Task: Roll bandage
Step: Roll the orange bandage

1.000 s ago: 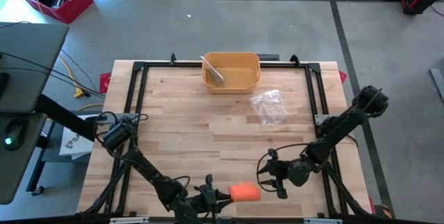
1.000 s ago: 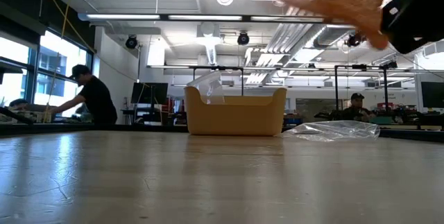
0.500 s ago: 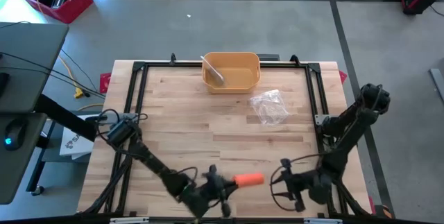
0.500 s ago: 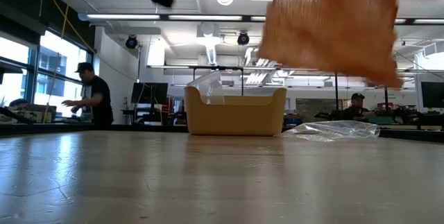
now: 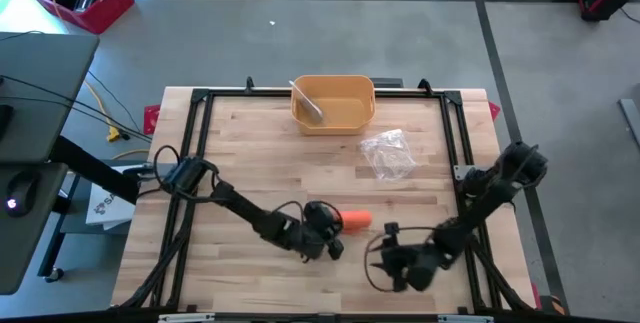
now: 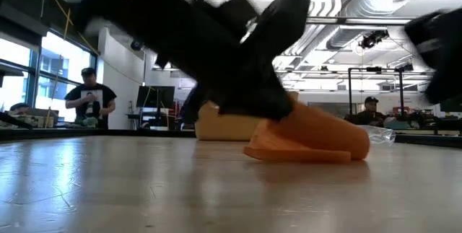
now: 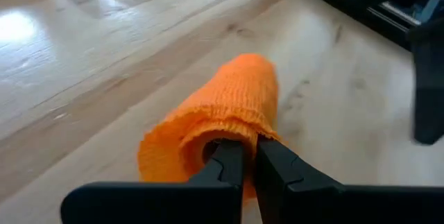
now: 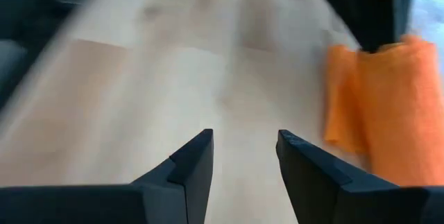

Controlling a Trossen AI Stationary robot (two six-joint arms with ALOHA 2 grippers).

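The orange bandage (image 5: 357, 220), rolled into a short tube, lies on the wooden table a little nearer than its middle; the low view shows its underside (image 6: 310, 154) on the boards. My left gripper (image 5: 335, 228) is shut on the roll's left end. My right gripper (image 5: 380, 260) hangs open just to the near right of the roll, with nothing between its fingers (image 8: 191, 161). In the right wrist view the bandage (image 8: 378, 106) shows off to one side of the open fingers. My left gripper pinches the rolled cloth at the rim of the roll's open end (image 7: 232, 130), beside the hollow core; a lip of cloth drapes over the fingertips (image 7: 239, 158). The fingers slant down from the table's left, along the roll. The roll lies on its side on the table.
A yellow bin (image 5: 333, 103) stands at the far edge with a wrapped item inside. A clear plastic bag (image 5: 388, 153) lies right of centre. Black frame rails (image 5: 455, 133) border the table. People (image 6: 90, 99) stand in the room beyond.
My left gripper, still shut on the bandage, has swung from the table's near edge toward its middle and come down. The roll, lifted clear a second ago, now lies on the boards. My right gripper drew toward the near edge, then came back left, and has sunk lower.
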